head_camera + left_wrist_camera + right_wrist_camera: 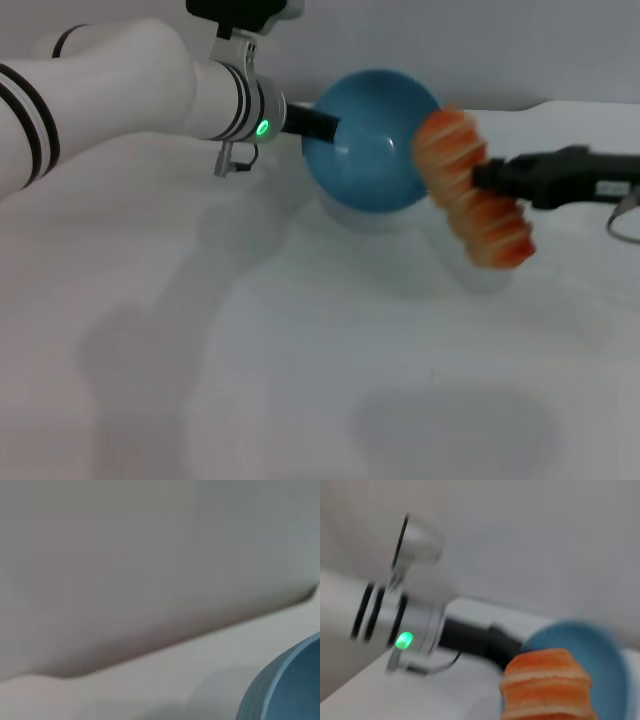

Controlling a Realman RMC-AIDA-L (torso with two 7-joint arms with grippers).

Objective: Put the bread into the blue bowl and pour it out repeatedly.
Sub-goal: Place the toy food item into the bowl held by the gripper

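The bread (472,190), a long ridged loaf with an orange-red crust and pale cream stripes, is up in the air just beside the blue bowl (372,140), a round, deep, glossy light-blue bowl with no markings, and its upper end overlaps the bowl's rim on the side away from the left arm. The right gripper (482,177), black and reaching in from that same side, is clamped on the loaf at about its middle, so the loaf hangs slanted, with its lower end pointing away from the bowl and down toward the white table (250,380). The bowl itself is lifted off the table and tipped so its hollow faces outward (I can look straight into it), and it has nothing inside. The left gripper (322,123) is closed on the bowl's rim at the far side from the bread. So as I judge it, the loaf is not in the bowl at this point: either it is about to go in or it has just come out, and I cannot tell which. If it is about to go in, the putting-in, and the pour that follows it, remain to be done.
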